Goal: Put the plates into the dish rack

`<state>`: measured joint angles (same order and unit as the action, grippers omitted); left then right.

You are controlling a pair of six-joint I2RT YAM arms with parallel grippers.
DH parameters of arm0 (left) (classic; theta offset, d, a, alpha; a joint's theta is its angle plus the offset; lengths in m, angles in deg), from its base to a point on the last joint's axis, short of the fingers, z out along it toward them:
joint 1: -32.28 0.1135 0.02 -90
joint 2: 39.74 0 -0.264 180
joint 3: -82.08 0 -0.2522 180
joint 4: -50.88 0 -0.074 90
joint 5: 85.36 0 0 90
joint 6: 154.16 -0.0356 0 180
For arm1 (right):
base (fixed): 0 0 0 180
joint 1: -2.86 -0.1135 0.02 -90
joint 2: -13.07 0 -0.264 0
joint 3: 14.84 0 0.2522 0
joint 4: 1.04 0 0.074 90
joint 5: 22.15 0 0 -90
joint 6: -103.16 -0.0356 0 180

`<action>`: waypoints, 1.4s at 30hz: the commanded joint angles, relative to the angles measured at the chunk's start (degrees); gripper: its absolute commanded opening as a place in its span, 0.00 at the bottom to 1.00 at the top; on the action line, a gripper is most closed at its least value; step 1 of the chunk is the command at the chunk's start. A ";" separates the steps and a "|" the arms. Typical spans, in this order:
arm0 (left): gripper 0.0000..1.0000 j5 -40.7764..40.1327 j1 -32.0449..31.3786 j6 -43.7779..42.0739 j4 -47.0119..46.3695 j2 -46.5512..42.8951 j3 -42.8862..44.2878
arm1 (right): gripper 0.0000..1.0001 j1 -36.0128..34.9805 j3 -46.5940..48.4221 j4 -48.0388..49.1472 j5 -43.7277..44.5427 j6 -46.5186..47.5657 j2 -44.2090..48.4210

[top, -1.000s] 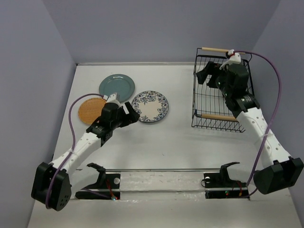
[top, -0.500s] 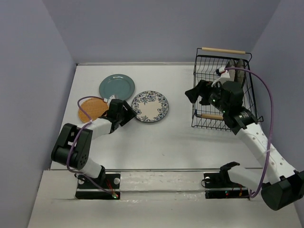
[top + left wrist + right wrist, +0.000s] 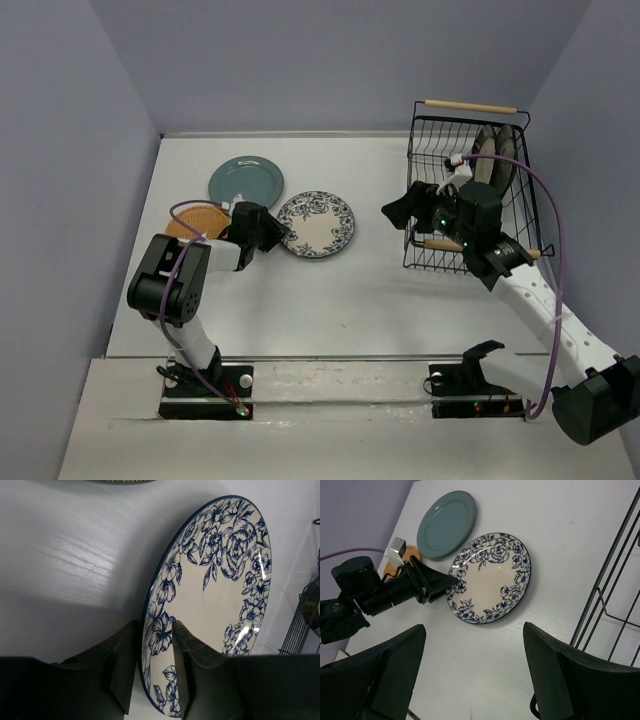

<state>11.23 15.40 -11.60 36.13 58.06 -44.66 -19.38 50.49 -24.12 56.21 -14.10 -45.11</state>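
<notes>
Top external view, and I count two cream plates [image 3: 497, 152] standing on edge at the far right end of the dish rack [image 3: 440, 140], leaning close together between the divider wires. That's two of five loaded, by my reckoning, and the rest of the rack's slots look free. Three plates lie flat on the table [image 3: 350, 300], well apart from the rack: the teal plate [image 3: 246, 182] furthest back, the orange-tan plate [image 3: 192, 222] partly under my left arm, and the white plate with blue flowers [image 3: 318, 224] nearest the rack.

Left wrist view now: the left gripper [image 3: 155, 635] is down at the flowered plate's near rim, one finger on each side of the edge, jaws about halfway in. There's still a clear gap between them, but whether they actually bite the rim I cannot tell from here. The plate itself looks flat on the table from above, not lifted.

Right wrist view: the right gripper [image 3: 474, 629] hangs wide open with nothing in it, out in front of the rack's left wall, looking down at the flowered plate and the left arm's fingers.

So I judge the flowered plate is number three in the queue, with teal and orange-tan to follow
</notes>
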 commanded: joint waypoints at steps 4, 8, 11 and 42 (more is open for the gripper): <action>0.12 -1.23 -0.78 -0.17 -2.51 2.22 1.80 | 0.84 -1.32 0.81 4.66 -2.07 -1.03 -0.45; 0.06 -1.93 -0.87 -0.26 -2.51 -1.73 0.22 | 0.84 -1.32 1.16 4.66 -2.16 -1.30 -1.06; 0.06 -1.76 -1.13 -0.70 -2.51 -10.31 -2.41 | 0.84 -1.84 2.92 4.05 -3.30 -0.86 -2.47; 0.06 20.38 0.80 -2.19 3.47 -46.82 3.47 | 0.86 -4.57 12.59 8.61 -20.08 -6.12 -22.42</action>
<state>24.06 16.06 -16.02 50.29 14.78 -48.46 -23.47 62.49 -22.64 42.64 -17.16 -66.96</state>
